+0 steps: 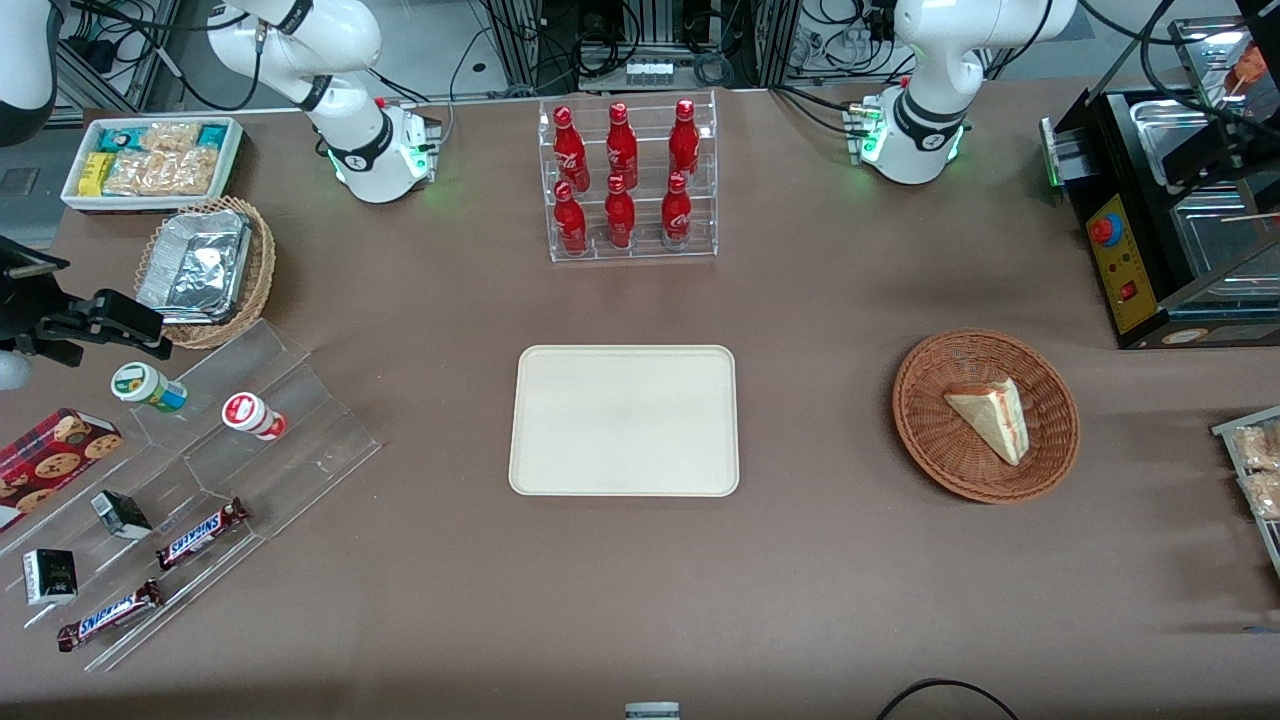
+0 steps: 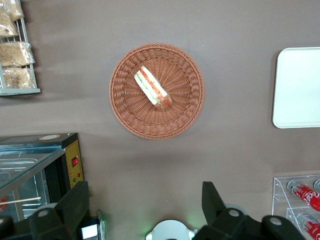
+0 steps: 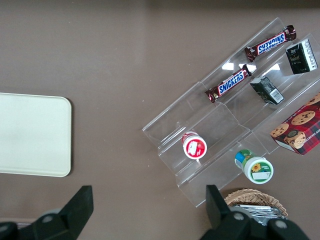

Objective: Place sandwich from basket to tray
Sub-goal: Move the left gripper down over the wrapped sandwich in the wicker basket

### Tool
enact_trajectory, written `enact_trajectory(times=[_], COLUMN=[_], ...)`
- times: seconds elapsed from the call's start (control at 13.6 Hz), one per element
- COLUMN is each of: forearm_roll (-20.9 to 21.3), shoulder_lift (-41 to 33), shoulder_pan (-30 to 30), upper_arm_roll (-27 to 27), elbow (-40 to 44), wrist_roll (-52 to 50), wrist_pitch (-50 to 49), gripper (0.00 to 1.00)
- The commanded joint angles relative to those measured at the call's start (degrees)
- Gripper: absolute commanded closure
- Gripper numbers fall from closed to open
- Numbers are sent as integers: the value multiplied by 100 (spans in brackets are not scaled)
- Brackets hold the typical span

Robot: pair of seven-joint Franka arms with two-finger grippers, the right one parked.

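The sandwich (image 1: 990, 420) (image 2: 152, 88), a pale bread wedge with red and green filling, lies in the round reddish-brown basket (image 1: 930, 440) (image 2: 125, 105) toward the working arm's end of the table. The cream tray (image 1: 625, 420) (image 2: 300, 87) lies flat at the table's middle with nothing on it. My gripper (image 2: 144, 202) hangs high over the table, roughly above the basket. Its black fingers (image 2: 75, 205) stand wide open with bare table and a white arm base showing between them.
A clear rack of red cola bottles (image 1: 630, 180) stands farther from the front camera than the tray. A wire rack of snack packets (image 1: 1255, 470) (image 2: 15, 50) sits beside the basket at the table's edge. An acrylic stand with candy bars (image 1: 200, 530) occupies the parked arm's end.
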Motion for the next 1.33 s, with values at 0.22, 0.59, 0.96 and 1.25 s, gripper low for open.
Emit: enact_trajectory(times=[0.22,0.59,0.96,1.25], forearm_roll=[69,-1,-625,-625], shoulder_lift=[323,1684,2204,2495], shoulder_pan=[122,87,52,61], upper_arm_roll=[-80,-71,-80,-71], elbow=[67,-12,-960,-1645], wrist_roll=[158,-2140,-4043,-4439], wrist_pitch=[118,846,2629,3685], gripper=[0,0,0,0])
